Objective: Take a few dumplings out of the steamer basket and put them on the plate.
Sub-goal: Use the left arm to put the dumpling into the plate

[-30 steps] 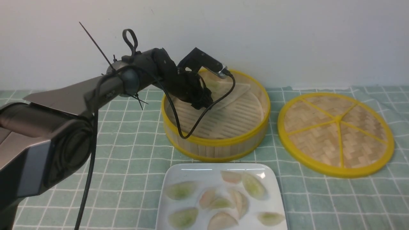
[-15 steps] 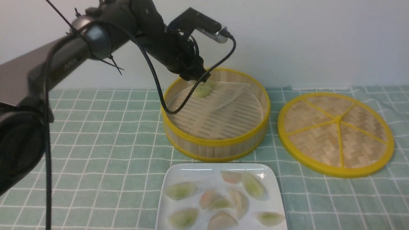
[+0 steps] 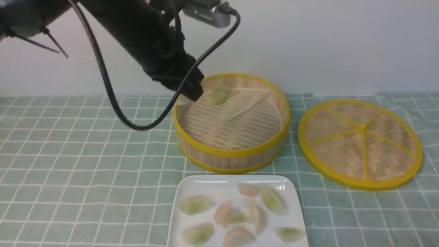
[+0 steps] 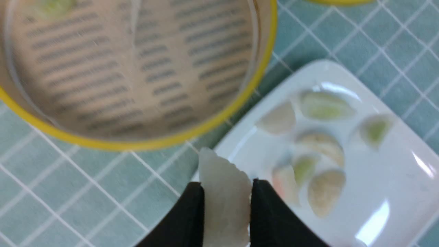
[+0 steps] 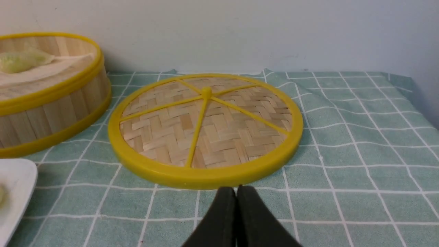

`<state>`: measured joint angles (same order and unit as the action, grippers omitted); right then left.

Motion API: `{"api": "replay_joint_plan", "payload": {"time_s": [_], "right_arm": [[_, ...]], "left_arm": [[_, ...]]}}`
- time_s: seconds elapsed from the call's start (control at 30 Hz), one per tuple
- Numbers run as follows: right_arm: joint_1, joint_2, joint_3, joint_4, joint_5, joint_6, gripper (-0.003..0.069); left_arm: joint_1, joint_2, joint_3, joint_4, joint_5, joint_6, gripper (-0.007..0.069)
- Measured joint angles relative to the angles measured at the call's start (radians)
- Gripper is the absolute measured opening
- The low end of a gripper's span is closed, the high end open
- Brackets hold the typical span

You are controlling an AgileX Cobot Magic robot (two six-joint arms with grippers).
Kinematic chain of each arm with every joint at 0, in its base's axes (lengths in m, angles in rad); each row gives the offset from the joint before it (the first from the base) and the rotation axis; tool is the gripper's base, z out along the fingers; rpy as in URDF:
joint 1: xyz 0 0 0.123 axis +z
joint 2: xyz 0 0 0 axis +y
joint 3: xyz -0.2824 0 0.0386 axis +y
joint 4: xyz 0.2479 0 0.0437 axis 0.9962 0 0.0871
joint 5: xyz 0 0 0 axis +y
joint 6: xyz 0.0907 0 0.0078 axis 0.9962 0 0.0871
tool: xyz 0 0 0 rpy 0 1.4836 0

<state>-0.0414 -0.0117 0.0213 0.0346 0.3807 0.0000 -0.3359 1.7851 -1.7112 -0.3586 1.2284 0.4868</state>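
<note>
My left gripper (image 4: 227, 185) is shut on a pale whitish dumpling (image 4: 223, 171) that sticks out past its fingertips. In the front view this gripper (image 3: 192, 93) hangs over the left rear rim of the steamer basket (image 3: 233, 152). A pale green dumpling (image 3: 216, 97) lies on the liner at the back of the basket. The white plate (image 3: 205, 185), in front of the basket, carries several green and pink dumplings (image 3: 195, 204). My right gripper (image 5: 236, 188) is shut with nothing in it, low over the cloth.
The flat woven lid (image 3: 360, 144) with yellow spokes lies to the right of the basket, just ahead of the right gripper. A green checked cloth (image 3: 85, 164) covers the table. A white wall stands close behind the basket. The left arm's black cable (image 3: 137, 127) loops down by the basket.
My left gripper has shut on a dumpling inside the basket and lifted up and to the left with it. The green dumpling behind it has come into view.
</note>
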Motion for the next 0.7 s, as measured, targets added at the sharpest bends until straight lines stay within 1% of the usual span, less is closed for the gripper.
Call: {"api": "replay_joint_plan", "payload": {"time_s": [0.1,0.13,0.23,0.3,0.4,0.47,0.57,0.63,0.7], "right_arm": [[0.000,0.000,0.000,0.000,0.000,0.000,-0.0014],[0.000,0.000,0.000,0.000,0.000,0.000,-0.0014],[0.000,0.000,0.000,0.000,0.000,0.000,-0.0014],[0.000,0.000,0.000,0.000,0.000,0.000,-0.0014],[0.000,0.000,0.000,0.000,0.000,0.000,-0.0014],[0.000,0.000,0.000,0.000,0.000,0.000,-0.0014],[0.000,0.000,0.000,0.000,0.000,0.000,-0.0014],[0.000,0.000,0.000,0.000,0.000,0.000,-0.0014],[0.000,0.000,0.000,0.000,0.000,0.000,-0.0014]], "left_arm": [[-0.018,-0.047,0.145,0.004,-0.010,0.000,0.0152],[-0.022,-0.049,0.162,0.003,-0.017,0.000,0.0152],[-0.073,-0.033,0.287,0.000,-0.123,0.010,0.0152],[-0.102,-0.003,0.320,0.002,-0.174,0.032,0.0152],[-0.157,0.080,0.337,0.004,-0.254,0.088,0.0152],[-0.182,0.128,0.338,0.004,-0.314,0.102,0.0152],[-0.194,0.183,0.338,0.003,-0.399,0.112,0.0151],[-0.195,0.209,0.338,0.001,-0.427,0.112,0.0152],[-0.195,0.218,0.338,0.000,-0.435,0.113,0.0183]]}}
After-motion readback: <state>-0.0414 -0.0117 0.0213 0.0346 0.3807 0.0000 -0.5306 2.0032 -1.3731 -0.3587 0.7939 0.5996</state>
